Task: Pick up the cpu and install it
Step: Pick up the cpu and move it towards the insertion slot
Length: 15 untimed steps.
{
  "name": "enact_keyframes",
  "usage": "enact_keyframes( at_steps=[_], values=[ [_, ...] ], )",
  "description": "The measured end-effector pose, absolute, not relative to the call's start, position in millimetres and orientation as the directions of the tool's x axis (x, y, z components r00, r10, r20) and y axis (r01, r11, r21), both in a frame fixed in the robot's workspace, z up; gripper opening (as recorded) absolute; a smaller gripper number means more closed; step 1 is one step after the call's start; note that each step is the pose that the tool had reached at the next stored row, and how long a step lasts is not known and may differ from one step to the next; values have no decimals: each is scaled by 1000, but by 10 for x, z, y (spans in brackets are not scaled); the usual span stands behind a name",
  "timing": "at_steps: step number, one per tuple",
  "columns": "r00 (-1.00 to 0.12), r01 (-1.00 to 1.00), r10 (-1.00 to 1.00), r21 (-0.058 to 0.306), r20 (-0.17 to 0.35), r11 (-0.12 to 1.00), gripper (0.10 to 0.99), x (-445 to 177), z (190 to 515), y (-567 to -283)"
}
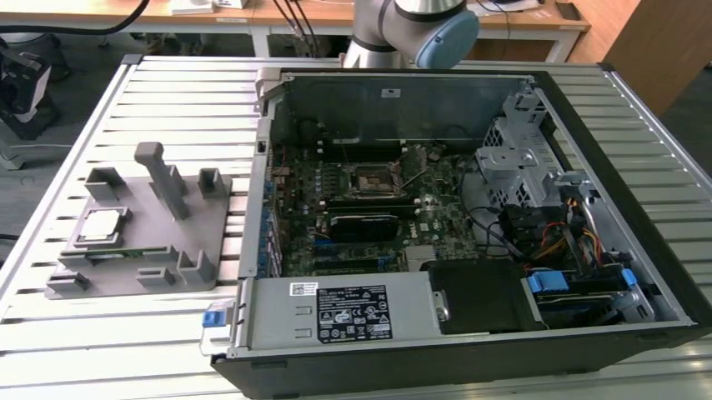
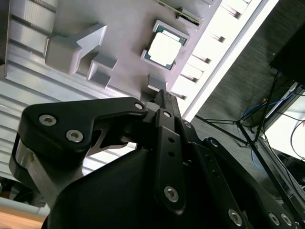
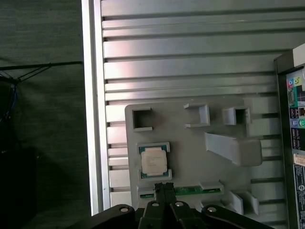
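Silver cpu point(image 1: 102, 225) is sitting untouched at the exterior view's left, and the pressed-together fingers point(image 3: 158, 192) near it are probably needing to open.

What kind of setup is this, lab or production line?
Likely a robotics lab bench: open PC case on a slotted aluminium table, grey fixture holding the cpu, desks behind.

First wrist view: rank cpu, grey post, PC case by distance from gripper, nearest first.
1. cpu, seated on the fixture, just off the gripper.
2. grey post, further along the fixture.
3. PC case, beyond the fixture's edge.
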<state>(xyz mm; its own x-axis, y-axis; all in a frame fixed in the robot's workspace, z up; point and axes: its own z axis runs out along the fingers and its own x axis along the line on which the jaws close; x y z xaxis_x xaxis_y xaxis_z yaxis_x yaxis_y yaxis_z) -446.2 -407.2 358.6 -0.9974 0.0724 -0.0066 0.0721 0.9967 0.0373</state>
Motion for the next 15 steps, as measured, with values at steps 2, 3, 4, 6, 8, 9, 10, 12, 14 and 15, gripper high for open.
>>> enact_keyframes(
  at_steps=[2,3,4,6,8,9,10,12,14,15],
  values=[
    [-997,71,71,37,-7,997,106,-4465,3580,-4079],
    [-997,71,71,37,-7,997,106,-4466,3575,-4081],
    [-998,69,70,37,-7,997,106,-4467,3569,-4086],
    [-998,67,67,37,-7,997,106,-4468,3550,-4094],
    [-998,64,64,37,-7,997,106,-4469,3527,-4103],
    [-998,63,63,37,-7,997,106,-4469,3516,-4108],
    [-998,62,62,37,-7,997,106,-4469,3508,-4112],
    [-998,60,60,38,-6,997,106,-4469,3495,-4115],
    [-998,59,59,46,-6,997,106,-4469,3480,-4128],
    [-998,59,59,50,-5,997,106,-4469,3469,-4132]
  ],
)
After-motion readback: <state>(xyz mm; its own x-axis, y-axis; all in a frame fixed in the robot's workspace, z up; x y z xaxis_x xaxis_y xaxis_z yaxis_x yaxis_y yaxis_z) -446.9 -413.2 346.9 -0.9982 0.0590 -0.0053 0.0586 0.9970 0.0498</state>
